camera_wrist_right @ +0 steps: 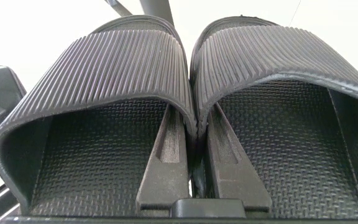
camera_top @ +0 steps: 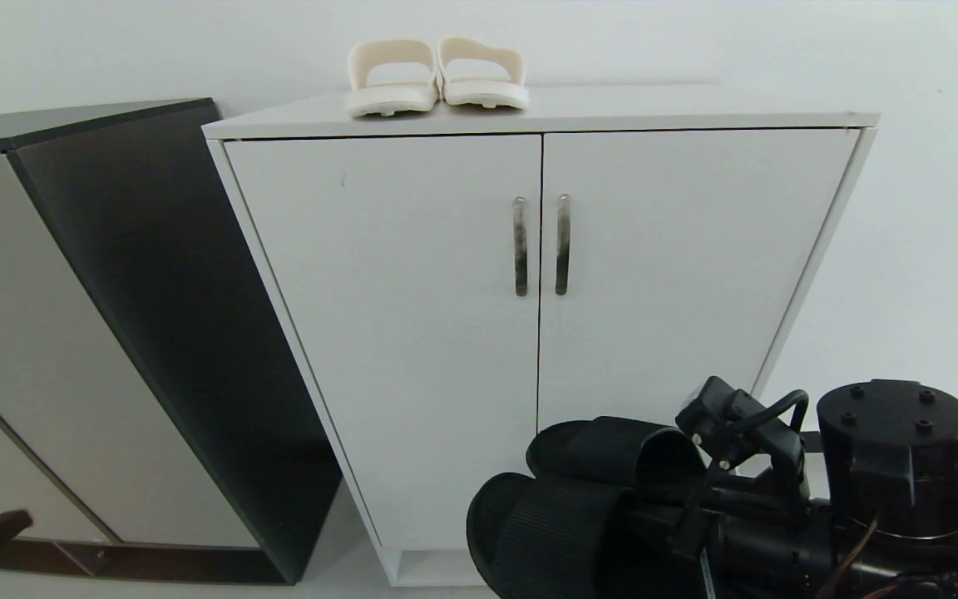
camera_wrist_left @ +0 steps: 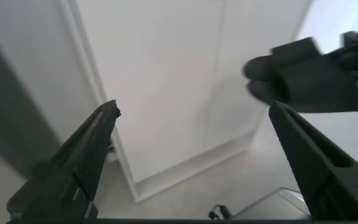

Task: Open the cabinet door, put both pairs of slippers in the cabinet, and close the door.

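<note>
— Low before the right-hand door of the white two-door cabinet (camera_top: 396, 333), the right gripper (camera_wrist_right: 194, 171) is pinching the pair of black ribbed rubber slippers (camera_top: 570, 516) by their touching inner walls, one finger inside each shoe. Where is the other pair lying?

— The pair of cream moulded slippers (camera_top: 437, 75) is lying side by side on the cabinet's top. Both doors are sitting shut.

— So which arm is looking right for the door?

— The left gripper (camera_wrist_left: 194, 112) is hanging spread and empty, low near the cabinet's left bottom corner. The left door's slim metal bar handle (camera_top: 520, 246) and the right door's matching handle (camera_top: 562, 245) are standing upright at the middle seam, lying up and to the robot's right of that gripper. The right arm is sitting nearer them, but it is occupied.
</note>
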You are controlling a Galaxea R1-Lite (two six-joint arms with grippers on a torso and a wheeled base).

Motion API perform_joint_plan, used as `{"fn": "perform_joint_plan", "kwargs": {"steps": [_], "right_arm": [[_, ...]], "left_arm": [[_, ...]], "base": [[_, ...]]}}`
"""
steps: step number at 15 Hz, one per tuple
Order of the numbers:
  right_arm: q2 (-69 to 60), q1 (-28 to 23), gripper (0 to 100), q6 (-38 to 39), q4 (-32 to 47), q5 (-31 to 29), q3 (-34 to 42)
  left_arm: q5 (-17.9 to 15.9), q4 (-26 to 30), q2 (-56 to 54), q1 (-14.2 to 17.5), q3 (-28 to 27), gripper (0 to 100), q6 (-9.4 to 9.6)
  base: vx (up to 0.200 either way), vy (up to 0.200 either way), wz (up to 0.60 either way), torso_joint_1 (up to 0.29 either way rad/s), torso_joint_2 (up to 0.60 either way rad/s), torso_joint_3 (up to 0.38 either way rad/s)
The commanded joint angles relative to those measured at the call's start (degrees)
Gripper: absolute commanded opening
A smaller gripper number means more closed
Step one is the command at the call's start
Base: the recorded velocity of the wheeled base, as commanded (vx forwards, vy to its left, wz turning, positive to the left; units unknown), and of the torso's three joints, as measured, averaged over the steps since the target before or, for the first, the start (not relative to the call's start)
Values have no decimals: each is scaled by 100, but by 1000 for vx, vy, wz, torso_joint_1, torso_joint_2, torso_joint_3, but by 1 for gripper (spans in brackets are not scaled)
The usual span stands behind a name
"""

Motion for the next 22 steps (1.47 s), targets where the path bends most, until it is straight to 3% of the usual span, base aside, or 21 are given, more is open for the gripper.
{"fn": "perform_joint_plan", "kwargs": {"steps": [1, 2, 3, 5, 8, 10, 12, 15, 17, 20, 22], "right_arm": [[5, 8, 0, 0, -2, 4, 0], [14, 8, 0, 0, -2, 12, 8], [23, 8, 0, 0, -2, 12, 0], [-4, 8, 0, 8, -2, 30, 0], [-4, 8, 0, 0, -2, 12, 0], [-4, 8, 0, 0, -2, 30, 8], [5, 8, 0, 0, -2, 39, 8], [14, 8, 0, 8, -2, 39, 8], [-4, 16, 0, 0, -2, 48, 0], [-12, 60, 0, 8, -2, 48, 17], [-12, 122, 0, 8, -2, 48, 17]], "left_arm": [[-540, -446, 1843, -730, -772, 100, -19], [-540, -481, 2098, -968, -913, 100, -10], [-540, -586, 2537, -1398, -1177, 100, -19], [-478, -709, 3187, -2014, -1660, 100, -133], [-249, -718, 3961, -2857, -2486, 100, -528], [93, -718, 4312, -3429, -2996, 100, -669], [181, -718, 4655, -3648, -3506, 100, -810], [208, -718, 5332, -3842, -4349, 100, -1179], [208, -718, 5710, -4009, -4745, 100, -1293], [427, -718, 6123, -4299, -5228, 100, -1284], [911, -718, 6474, -4308, -5633, 100, -1249]], "base": [[0, 0, 0, 0, 0, 0], [0, 0, 0, 0, 0, 0], [0, 0, 0, 0, 0, 0], [0, 0, 0, 0, 0, 0], [0, 0, 0, 0, 0, 0], [0, 0, 0, 0, 0, 0], [0, 0, 0, 0, 0, 0], [0, 0, 0, 0, 0, 0], [0, 0, 0, 0, 0, 0], [0, 0, 0, 0, 0, 0], [0, 0, 0, 0, 0, 0]]}}
